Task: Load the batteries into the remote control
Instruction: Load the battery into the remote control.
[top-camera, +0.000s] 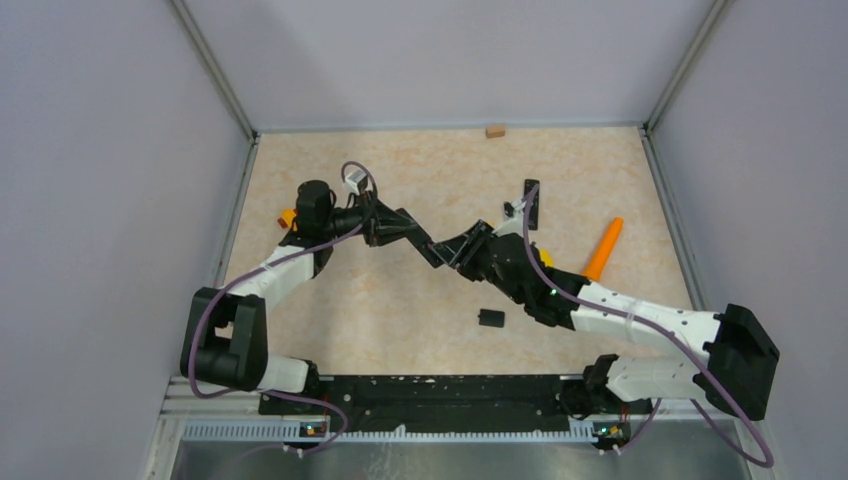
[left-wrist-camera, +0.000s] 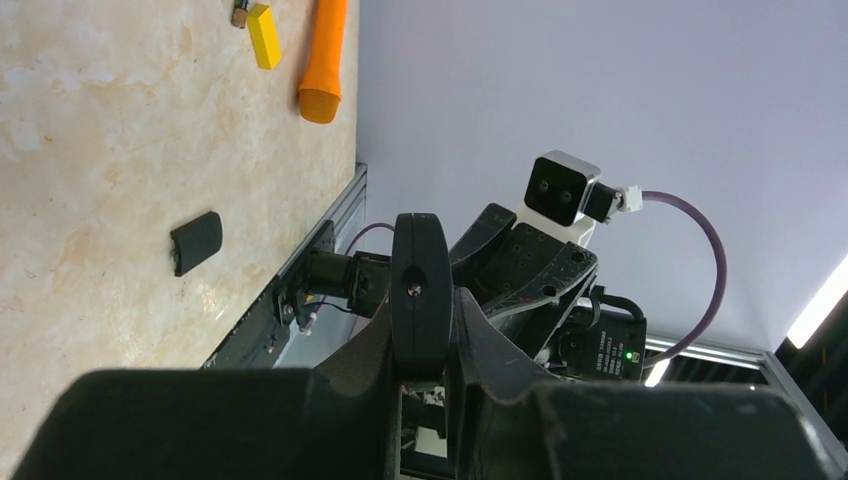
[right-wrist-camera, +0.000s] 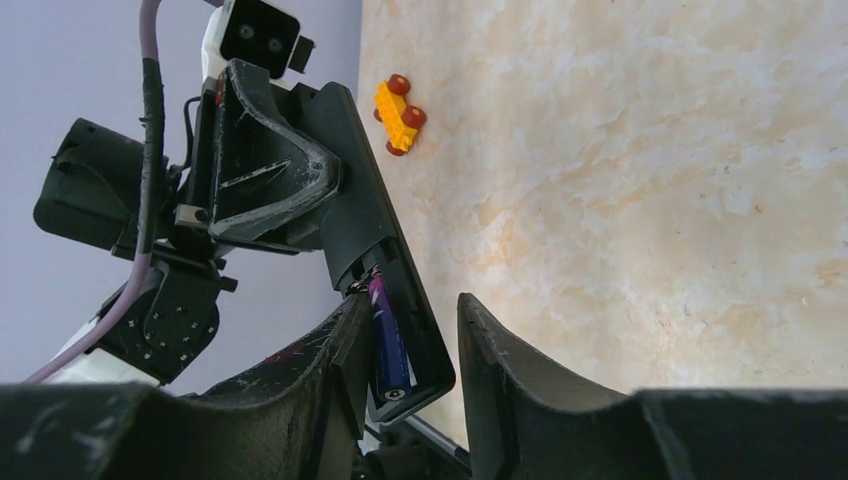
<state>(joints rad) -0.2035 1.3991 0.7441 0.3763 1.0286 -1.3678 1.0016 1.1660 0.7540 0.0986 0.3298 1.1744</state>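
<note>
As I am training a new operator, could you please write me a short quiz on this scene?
1. True or false: the left jaws are shut on the remote.
2. What lies in the remote's open compartment? A) a purple battery B) a yellow block C) nothing
3. Fill the gap: the long cone is ___ in colour.
Key: 1 true; 2 A; 3 orange.
</note>
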